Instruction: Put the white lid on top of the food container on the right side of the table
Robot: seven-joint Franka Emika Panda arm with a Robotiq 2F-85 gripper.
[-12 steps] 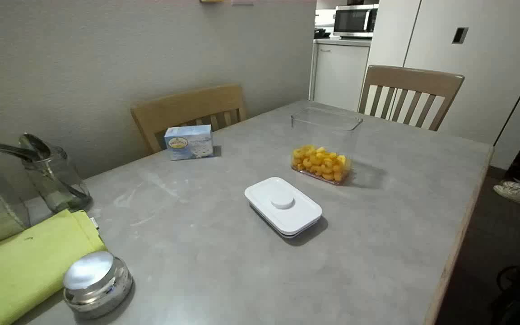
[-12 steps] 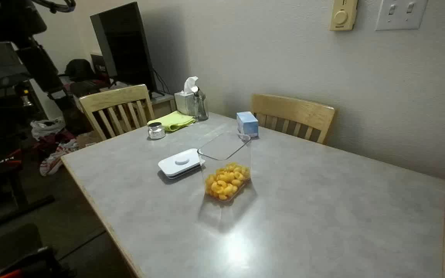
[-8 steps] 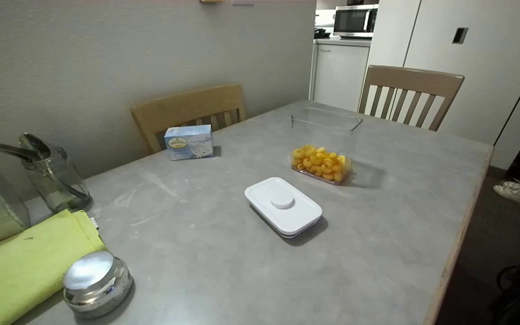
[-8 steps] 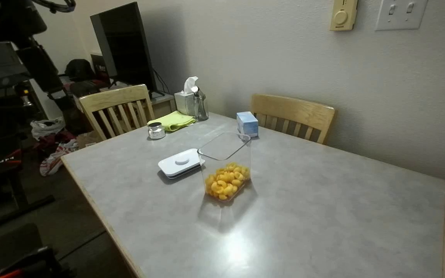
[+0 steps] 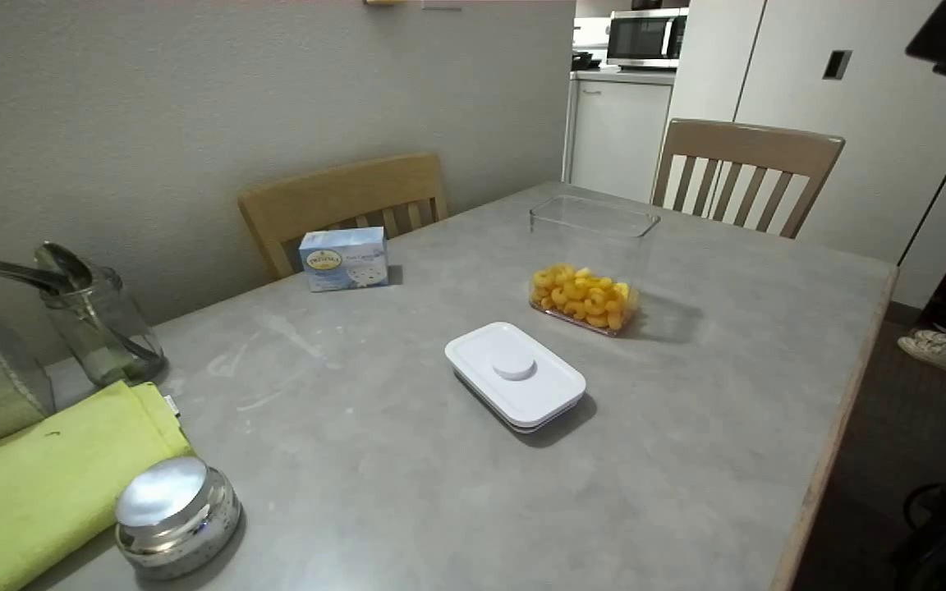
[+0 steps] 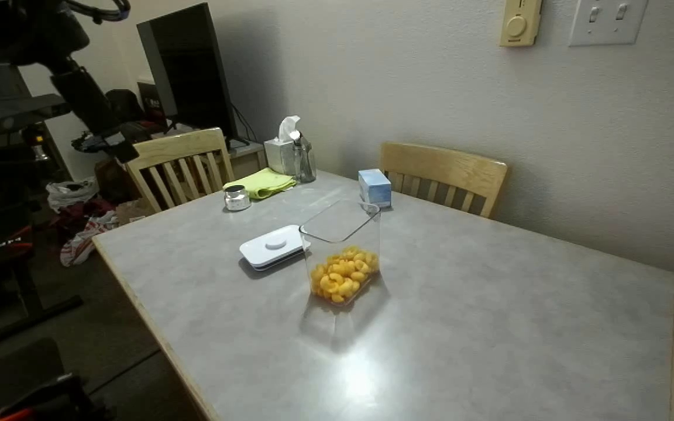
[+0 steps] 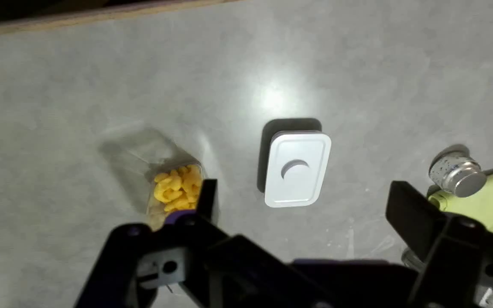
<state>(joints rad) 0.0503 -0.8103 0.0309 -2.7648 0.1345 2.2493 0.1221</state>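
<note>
The white lid (image 5: pixel 481 355) lies flat on the grey table (image 5: pixel 407 492), its round centre knob up. It also shows in an exterior view (image 6: pixel 267 251) and in the wrist view (image 7: pixel 280 184). The clear food container (image 5: pixel 584 300) stands upright and open, with yellow-orange pieces in its bottom. It is beside the lid in both exterior views (image 6: pixel 343 278); in the wrist view a finger partly hides it (image 7: pixel 178 188). My gripper (image 7: pixel 304 192) is open and empty, high above the table, with the lid showing between its fingers. In an exterior view the gripper (image 6: pixel 120 149) is beyond the table's edge.
A blue-white box (image 5: pixel 346 258) stands near the wall side. A silver metal jar (image 5: pixel 177 517), a yellow-green cloth (image 5: pixel 54 484), a glass jar with cutlery (image 5: pixel 107 328) and a tissue box (image 6: pixel 279 156) are at one end. Chairs (image 6: pixel 448 169) stand around the table.
The arm and gripper have moved inward toward the table, rightward in an exterior view. A dark arm part now shows larger at the top right. The lid and container have not moved.
</note>
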